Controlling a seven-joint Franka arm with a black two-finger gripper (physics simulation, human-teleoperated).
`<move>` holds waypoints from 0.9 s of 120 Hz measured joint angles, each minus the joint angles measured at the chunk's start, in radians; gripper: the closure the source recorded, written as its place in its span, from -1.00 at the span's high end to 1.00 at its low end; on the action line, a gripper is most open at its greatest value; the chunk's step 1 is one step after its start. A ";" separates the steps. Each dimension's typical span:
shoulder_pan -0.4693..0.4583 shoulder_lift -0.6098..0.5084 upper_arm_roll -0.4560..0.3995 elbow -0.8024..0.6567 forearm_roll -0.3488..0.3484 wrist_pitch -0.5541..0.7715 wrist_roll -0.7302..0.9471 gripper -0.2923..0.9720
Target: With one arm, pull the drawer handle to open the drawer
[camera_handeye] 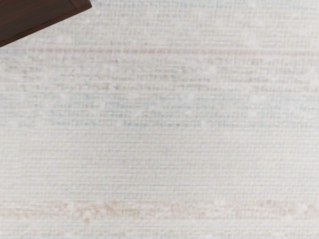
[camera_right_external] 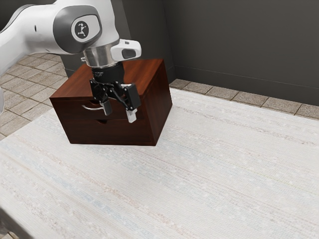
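1. Claw (camera_right_external: 118, 113) hangs from the white arm (camera_right_external: 45, 27), pointing down and tilted, right in front of the cabinet's front face. Its two black fingers (camera_right_external: 131, 113) stand spread apart with nothing clamped between them, so we mark it open.
2. Drawer handle (camera_right_external: 92, 106): a thin silvery bar just beside the claw, on the exterior view's left. The nearer finger overlaps the handle's end. We can't tell whether it touches. The other finger is clear of the handle.
3. Drawer (camera_right_external: 75, 110): its front panel is straight behind the claw and stretches away toward the exterior view's left. The panel looks flush with the cabinet face, and we see no gap. A small dark notch (camera_right_external: 102, 121) sits below the handle, just under the claw's nearer finger.
4. Cabinet (camera_right_external: 149, 94): a dark reddish wooden box behind and around the claw, resting on the table. Its top sits higher than the fingertips, under the arm's wrist. In the wrist view only one dark wooden corner (camera_handeye: 35, 15) of it shows, past the hand.
5. Table (camera_right_external: 224, 164): a pale woven surface below the claw, spreading out from it well past the cabinet. The wrist view shows the same pale weave (camera_handeye: 174, 139) under the hand.
6. Tiled floor (camera_right_external: 30, 84) lies beyond the cabinet, away from the claw, and a dark wall (camera_right_external: 239, 35) stands further behind.
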State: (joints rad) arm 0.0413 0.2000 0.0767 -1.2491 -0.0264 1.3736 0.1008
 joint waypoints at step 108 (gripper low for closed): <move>0.001 -0.068 -0.002 0.129 0.004 -0.070 0.008 0.54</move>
State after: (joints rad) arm 0.0427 0.1318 0.0747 -1.1197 -0.0221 1.3037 0.1086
